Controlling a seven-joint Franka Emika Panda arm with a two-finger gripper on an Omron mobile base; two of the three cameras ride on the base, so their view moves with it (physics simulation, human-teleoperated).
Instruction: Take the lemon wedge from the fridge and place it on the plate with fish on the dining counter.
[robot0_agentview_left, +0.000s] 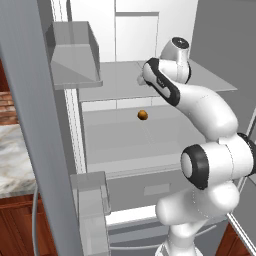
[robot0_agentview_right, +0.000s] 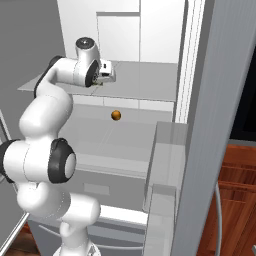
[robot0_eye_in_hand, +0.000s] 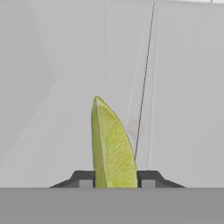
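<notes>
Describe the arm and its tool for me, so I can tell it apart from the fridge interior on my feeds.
The arm is glossy white, built of rounded, bulbous links with black bands at the joints and a grey disc cap at the wrist. No cables show. The tool has two small dark grey, blocky fingertips; from the right base camera its body is a boxy white block.

— Where's your arm (robot0_agentview_left: 210, 150)?

— I see it rising from the base, folding at the elbow and reaching forward, with the wrist (robot0_agentview_right: 86, 64) turned sideways at the far end.

— And the gripper (robot0_eye_in_hand: 116, 179)?

— In the hand view my two dark fingertips (robot0_eye_in_hand: 83, 178) are pinched against the lemon wedge (robot0_eye_in_hand: 111, 146), one on each side.
</notes>
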